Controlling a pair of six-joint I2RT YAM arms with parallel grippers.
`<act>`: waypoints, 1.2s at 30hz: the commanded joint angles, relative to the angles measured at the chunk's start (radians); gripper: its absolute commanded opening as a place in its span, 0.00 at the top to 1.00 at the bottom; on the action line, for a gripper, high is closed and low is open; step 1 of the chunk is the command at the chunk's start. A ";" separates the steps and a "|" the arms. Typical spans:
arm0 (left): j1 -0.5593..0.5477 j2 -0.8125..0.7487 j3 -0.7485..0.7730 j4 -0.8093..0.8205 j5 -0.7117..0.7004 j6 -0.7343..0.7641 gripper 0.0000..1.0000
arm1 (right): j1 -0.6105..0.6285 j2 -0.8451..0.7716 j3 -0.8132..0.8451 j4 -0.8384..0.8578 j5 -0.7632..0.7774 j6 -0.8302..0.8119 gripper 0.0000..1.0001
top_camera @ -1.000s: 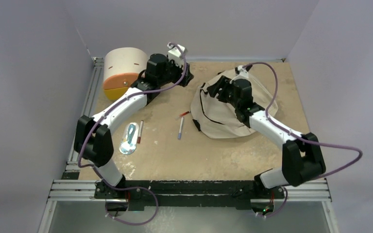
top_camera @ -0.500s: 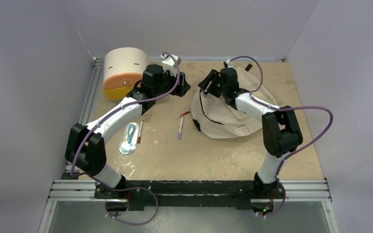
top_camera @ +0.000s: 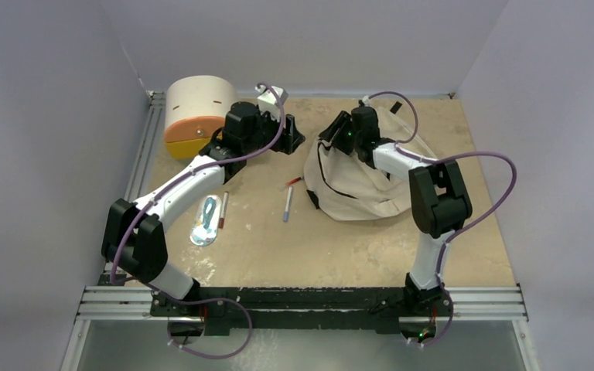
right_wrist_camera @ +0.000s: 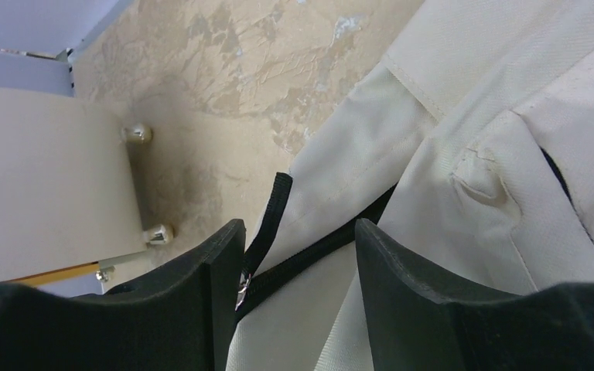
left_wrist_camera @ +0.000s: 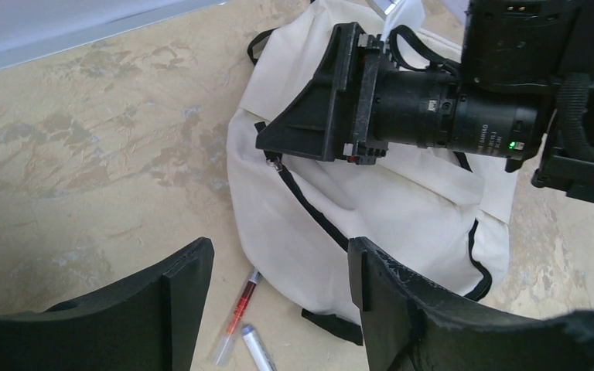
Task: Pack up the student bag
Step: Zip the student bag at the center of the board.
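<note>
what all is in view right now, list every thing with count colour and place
soft beige fabric backpack with black zippers: 1, beige, far right of the table, lying slumped
cream cylindrical drawer box with orange and yellow fronts: 1, cream, far left corner
short red-ended pen: 1, red, mid table, left of the backpack
white blue-tipped pen: 1, white, just nearer than the red-ended pen
white pen with a red end: 1, white, left of middle
flat pale silvery packet: 1, pale blue-silver, beside that pen
tan mottled table: 1, tan, under everything
left arm: 1, white and black, jaws open and empty, by the drawer box
right arm: 1, white and black, jaws open astride the backpack's black zipper strap
</note>
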State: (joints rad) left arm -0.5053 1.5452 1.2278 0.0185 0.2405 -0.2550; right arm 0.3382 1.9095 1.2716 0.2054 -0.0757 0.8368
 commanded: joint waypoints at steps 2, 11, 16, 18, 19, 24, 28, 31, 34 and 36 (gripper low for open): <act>-0.001 -0.030 0.007 0.031 0.043 -0.007 0.36 | -0.002 0.010 0.050 0.073 -0.063 0.021 0.44; -0.001 -0.023 0.006 0.034 0.062 -0.009 0.36 | -0.004 0.031 0.052 0.133 -0.094 0.031 0.46; -0.001 -0.022 0.006 0.033 0.068 -0.009 0.36 | -0.004 0.042 0.059 0.146 -0.109 0.033 0.56; -0.001 -0.022 0.006 0.032 0.071 -0.009 0.36 | -0.004 0.047 0.061 0.147 -0.114 0.032 0.58; -0.001 -0.022 0.006 0.031 0.071 -0.009 0.36 | -0.004 0.050 0.062 0.147 -0.115 0.033 0.58; -0.001 -0.022 0.003 0.031 0.075 -0.012 0.35 | -0.006 0.067 0.067 0.145 -0.119 0.032 0.58; -0.001 -0.022 0.002 0.029 0.079 -0.013 0.35 | -0.008 0.082 0.076 0.146 -0.124 0.033 0.58; -0.001 -0.023 0.003 0.028 0.080 -0.012 0.35 | -0.009 0.088 0.079 0.150 -0.131 0.035 0.59; -0.001 -0.022 0.002 0.028 0.085 -0.013 0.35 | -0.011 0.089 0.077 0.163 -0.140 0.035 0.65; -0.001 -0.021 0.002 0.029 0.089 -0.015 0.35 | -0.011 0.089 0.078 0.170 -0.148 0.036 0.70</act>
State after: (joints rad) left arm -0.5053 1.5452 1.2278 0.0185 0.3077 -0.2546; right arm 0.3317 2.0129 1.3037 0.3233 -0.1871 0.8654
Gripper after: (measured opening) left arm 0.646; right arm 0.344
